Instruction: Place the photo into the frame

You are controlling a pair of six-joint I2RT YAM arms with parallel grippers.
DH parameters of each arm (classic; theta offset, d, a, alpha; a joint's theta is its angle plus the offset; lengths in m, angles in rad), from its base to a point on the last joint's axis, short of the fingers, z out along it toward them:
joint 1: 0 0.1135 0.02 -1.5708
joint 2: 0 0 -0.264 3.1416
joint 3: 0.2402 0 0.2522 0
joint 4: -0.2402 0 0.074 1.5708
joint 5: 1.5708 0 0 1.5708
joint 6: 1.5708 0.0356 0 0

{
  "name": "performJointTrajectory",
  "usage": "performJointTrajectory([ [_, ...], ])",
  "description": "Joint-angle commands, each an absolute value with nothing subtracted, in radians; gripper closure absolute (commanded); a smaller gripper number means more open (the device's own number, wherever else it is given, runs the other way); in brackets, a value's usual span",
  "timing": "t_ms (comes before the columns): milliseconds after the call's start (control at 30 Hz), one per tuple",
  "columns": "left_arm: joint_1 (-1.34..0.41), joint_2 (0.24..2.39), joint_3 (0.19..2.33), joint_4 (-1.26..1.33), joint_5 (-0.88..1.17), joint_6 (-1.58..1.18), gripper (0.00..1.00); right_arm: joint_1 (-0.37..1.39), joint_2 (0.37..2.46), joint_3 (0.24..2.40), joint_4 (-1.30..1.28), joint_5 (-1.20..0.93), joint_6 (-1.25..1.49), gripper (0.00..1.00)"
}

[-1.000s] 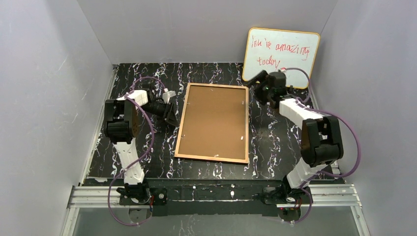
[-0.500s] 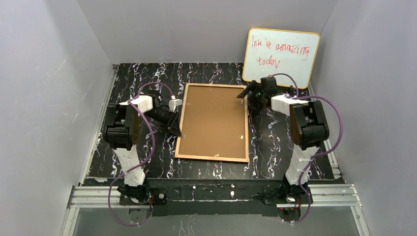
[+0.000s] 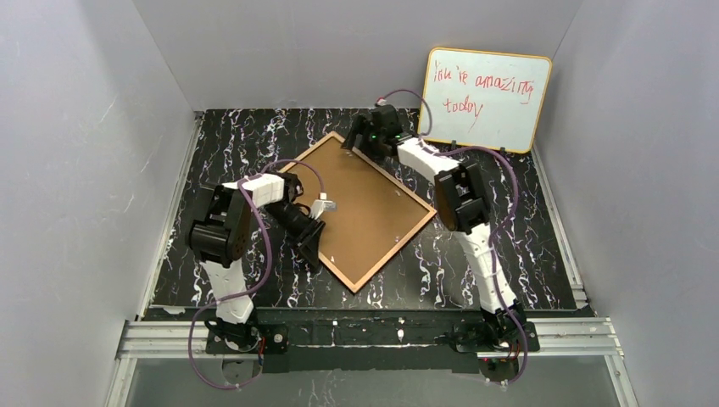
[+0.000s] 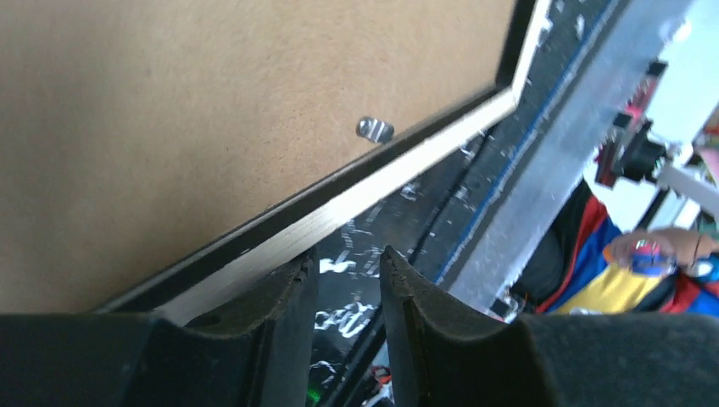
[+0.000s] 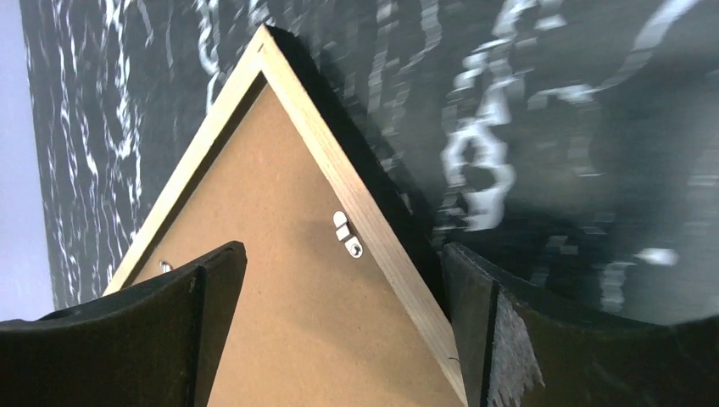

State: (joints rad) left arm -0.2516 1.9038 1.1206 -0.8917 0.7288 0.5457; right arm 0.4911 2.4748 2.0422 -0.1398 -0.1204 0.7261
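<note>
The frame (image 3: 365, 203) has swung diagonal on the bench (image 3: 509, 237) (back up). The right claw (image 5: 343, 254) is spread, released, over its far corner. The left claw (image 4: 346, 256) is slightly parted and empty beside the rail. Likely repositioning for access.

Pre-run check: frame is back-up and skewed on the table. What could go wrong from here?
1. Right fingers straddle the far corner of the frame, open; closing there may skid it or snag the clip.
2. Left fingers sit beside the near rail, gripping nothing; a nudge may slide the frame.
</note>
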Motion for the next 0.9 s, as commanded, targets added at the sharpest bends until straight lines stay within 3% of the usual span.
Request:
performJointTrajectory([
  [0, -0.304, 1.863, 1.146, -0.946, 0.86, 0.702, 0.67, 0.581, 2.488, 2.148, -0.384, -0.188, 0.681, 0.03],
  [167, -0.285, 1.868, 1.255, -1.157, 0.851, 0.867, 0.62, 0.514, 2.256, 1.977, -0.364, -0.063, 0.619, 0.01],
  [300, -0.225, 1.879, 1.434, -1.319, 0.822, 0.937, 0.47, 0.455, 2.016, 1.755, -0.338, 0.063, 0.641, 0.01],
  [433, -0.1, 1.929, 1.641, -1.357, 0.775, 0.91, 0.42, 0.432, 1.806, 1.532, -0.37, 0.093, 0.677, 0.01],
  [567, 0.079, 2.043, 1.858, -1.17, 0.706, 0.682, 0.42, 0.431, 1.602, 1.303, -0.413, 0.012, 0.754, 0.01],
  [733, 0.222, 2.227, 2.042, -0.987, 0.597, 0.437, 0.52, 0.427, 1.329, 0.954, -0.37, -0.09, 0.862, 0.01],
  [867, 0.254, 2.317, 2.064, -0.939, 0.558, 0.394, 0.56, 0.425, 1.174, 0.807, -0.361, -0.124, 0.935, 0.01],
])
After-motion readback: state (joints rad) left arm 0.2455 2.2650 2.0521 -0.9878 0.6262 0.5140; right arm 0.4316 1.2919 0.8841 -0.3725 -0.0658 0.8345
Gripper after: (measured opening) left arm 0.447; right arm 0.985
